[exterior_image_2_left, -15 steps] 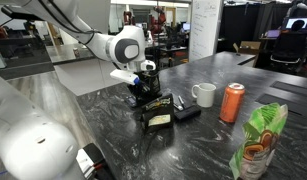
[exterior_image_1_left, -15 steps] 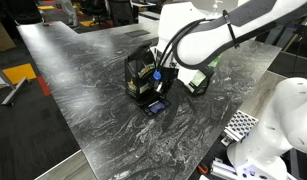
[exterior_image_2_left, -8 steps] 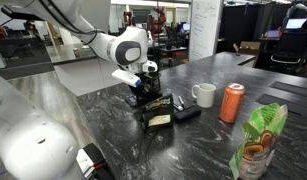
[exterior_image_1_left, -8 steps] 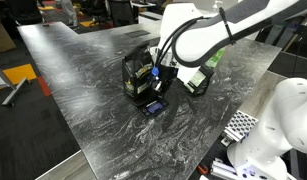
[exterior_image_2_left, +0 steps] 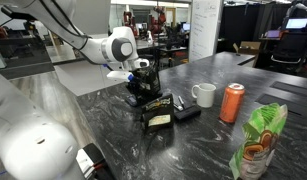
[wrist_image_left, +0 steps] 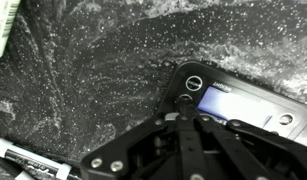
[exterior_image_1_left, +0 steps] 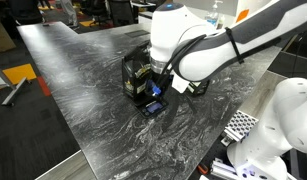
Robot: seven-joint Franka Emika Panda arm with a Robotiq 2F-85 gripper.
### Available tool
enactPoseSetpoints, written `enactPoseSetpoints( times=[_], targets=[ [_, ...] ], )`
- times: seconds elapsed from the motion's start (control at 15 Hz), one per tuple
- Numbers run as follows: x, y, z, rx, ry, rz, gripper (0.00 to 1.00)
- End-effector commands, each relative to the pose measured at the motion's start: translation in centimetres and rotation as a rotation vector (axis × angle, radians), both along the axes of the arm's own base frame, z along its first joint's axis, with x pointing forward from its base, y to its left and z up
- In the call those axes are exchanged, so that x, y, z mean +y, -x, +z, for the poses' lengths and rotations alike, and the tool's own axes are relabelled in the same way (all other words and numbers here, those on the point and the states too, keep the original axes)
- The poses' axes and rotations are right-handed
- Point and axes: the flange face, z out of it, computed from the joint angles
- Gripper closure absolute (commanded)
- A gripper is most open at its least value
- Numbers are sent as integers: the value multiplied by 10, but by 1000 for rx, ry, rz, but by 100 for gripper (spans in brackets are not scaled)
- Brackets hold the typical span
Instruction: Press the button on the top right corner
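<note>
Laboratory-type workspace. A dark marbled tabletop [exterior_image_1_left: 83,95] is set in a large open room. Black office chairs [exterior_image_1_left: 120,10] are seen behind it, and a yellow floor marking [exterior_image_1_left: 21,72] is visible beside it. In an exterior view, a monitor [exterior_image_2_left: 296,18] and a white pillar [exterior_image_2_left: 203,28] are shown among cluttered desks in the background.

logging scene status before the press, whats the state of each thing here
gripper: shut, tip at the device's corner
device: lying flat, screen lit
mug: upright
can: upright
green bag: standing
marker: lying flat
</note>
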Motion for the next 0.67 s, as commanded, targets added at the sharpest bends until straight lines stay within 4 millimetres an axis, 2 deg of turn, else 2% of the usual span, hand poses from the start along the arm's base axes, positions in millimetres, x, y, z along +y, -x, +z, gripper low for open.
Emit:
enactPoseSetpoints(
  times=[0.0,0.27,0.6],
  targets=[
    [25,3,-59,94,139,-3,100],
    [34,6,-64,74,197,-6,100],
    [25,11,-60,-15,124,41,100]
  ],
)
